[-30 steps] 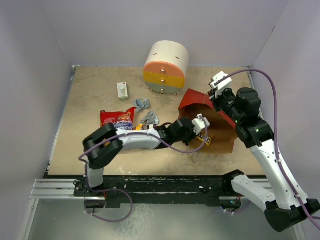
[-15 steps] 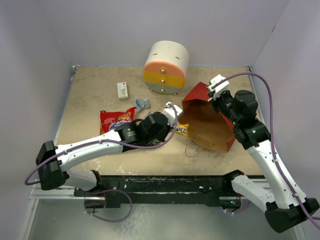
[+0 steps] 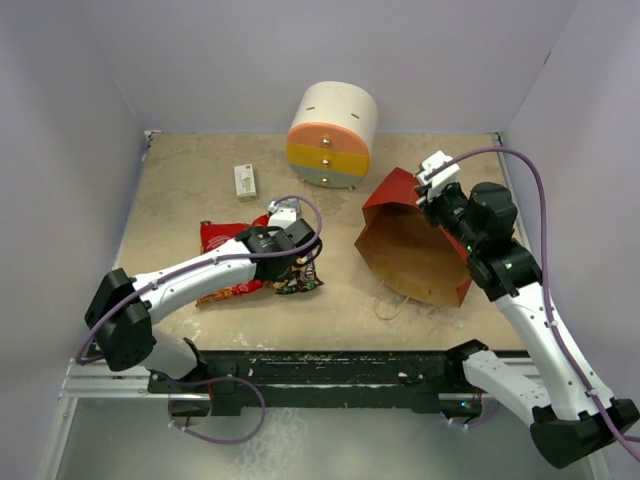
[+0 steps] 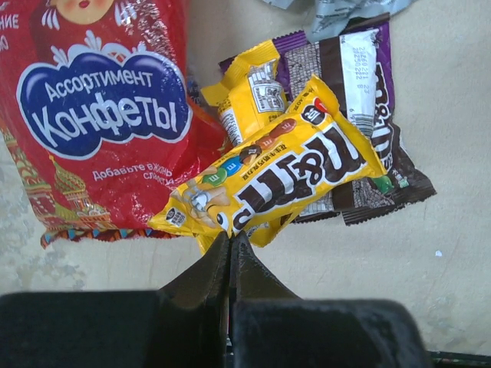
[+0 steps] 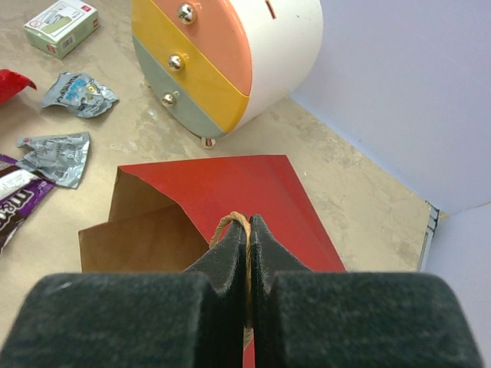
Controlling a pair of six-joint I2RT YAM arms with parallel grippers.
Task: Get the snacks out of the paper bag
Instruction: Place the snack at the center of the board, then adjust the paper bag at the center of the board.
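Note:
My left gripper is shut on the edge of a yellow-orange M&M's packet. The packet is over a second yellow packet and a dark brown one, beside the red candy bag. In the top view this pile is left of the paper bag. The bag leans with its brown mouth open to the left. My right gripper is shut on the bag's loop handle and holds it up. Two silver wrappers lie left of the bag.
The round white-orange-yellow drawer unit stands at the back, just behind the bag. A small white-green box lies at the back left. The bag's other handle lies loose on the table near the front.
My left gripper came out of the bag's mouth holding the yellow packet and carried it left to the pile beside the red candy bag. The right gripper kept hold of the handle.

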